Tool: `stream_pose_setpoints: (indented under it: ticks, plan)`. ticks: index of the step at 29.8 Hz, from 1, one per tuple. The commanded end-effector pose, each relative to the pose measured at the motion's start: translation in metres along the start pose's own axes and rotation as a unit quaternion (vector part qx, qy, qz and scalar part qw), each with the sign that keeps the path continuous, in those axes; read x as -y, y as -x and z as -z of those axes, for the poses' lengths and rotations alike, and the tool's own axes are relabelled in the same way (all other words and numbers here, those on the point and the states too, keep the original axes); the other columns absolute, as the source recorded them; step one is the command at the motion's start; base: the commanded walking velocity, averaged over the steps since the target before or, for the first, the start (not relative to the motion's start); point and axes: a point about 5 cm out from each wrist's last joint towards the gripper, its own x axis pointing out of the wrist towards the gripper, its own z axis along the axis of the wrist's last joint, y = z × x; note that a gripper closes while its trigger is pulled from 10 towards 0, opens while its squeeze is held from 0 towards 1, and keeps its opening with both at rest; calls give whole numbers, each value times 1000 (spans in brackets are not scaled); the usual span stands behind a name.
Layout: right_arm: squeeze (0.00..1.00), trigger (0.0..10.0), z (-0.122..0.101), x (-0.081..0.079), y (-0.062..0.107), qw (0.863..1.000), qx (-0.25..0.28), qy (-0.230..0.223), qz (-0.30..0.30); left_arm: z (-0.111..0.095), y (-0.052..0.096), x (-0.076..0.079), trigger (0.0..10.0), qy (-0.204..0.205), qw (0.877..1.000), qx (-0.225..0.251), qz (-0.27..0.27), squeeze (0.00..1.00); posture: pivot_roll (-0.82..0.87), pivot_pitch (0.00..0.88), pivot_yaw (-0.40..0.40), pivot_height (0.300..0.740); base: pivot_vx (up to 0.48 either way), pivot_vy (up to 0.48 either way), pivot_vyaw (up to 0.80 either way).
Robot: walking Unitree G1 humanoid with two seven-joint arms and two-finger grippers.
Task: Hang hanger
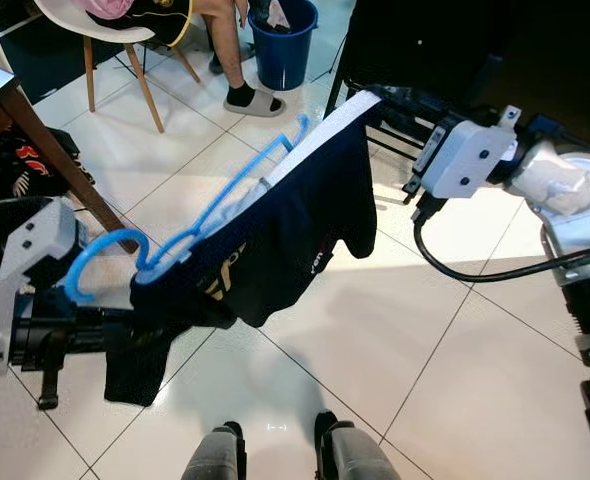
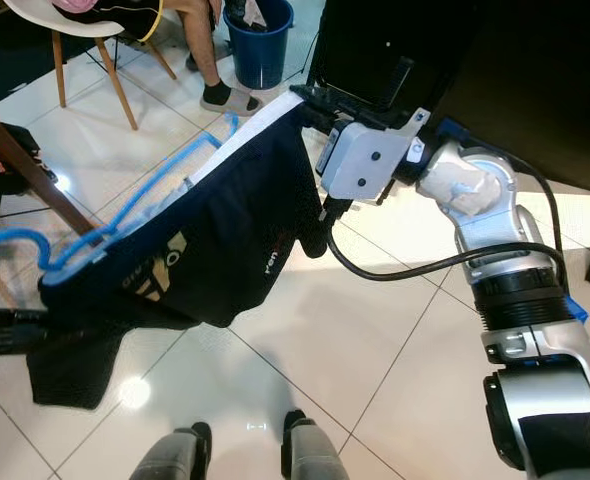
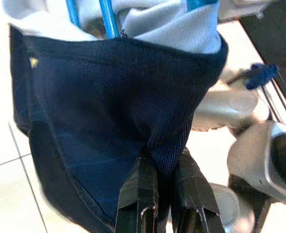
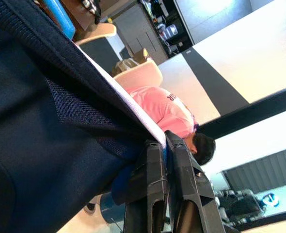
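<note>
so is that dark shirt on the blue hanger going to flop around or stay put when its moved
Probably floppy: the dark shirt sags and folds between the left gripper and right gripper. It may slide on the thin blue hanger, whose hook is free.

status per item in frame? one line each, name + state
left gripper: shut on the shirt's fabric
right gripper: shut on the shirt's edge
shirt: on the hanger, stretched between both grippers, held above the floor
hanger: blue, inside the shirt, hook free, not hung on anything
bin: upright on the floor, something pale inside
chair: upright, a person sitting on it
</note>
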Motion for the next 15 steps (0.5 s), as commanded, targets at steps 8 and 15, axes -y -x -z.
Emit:
stream_pose_setpoints:
  ticks: [8,15]
  plan:
    - [0,10000,-24,14,-14,998,60,9,28,23,-21,23,10000,51,991,-68,100,0,51,195,68,740,0,0,0]
    - [0,10000,-43,17,-24,994,107,18,23,23,-24,27,10000,68,989,-72,108,0,49,193,70,740,0,0,0]
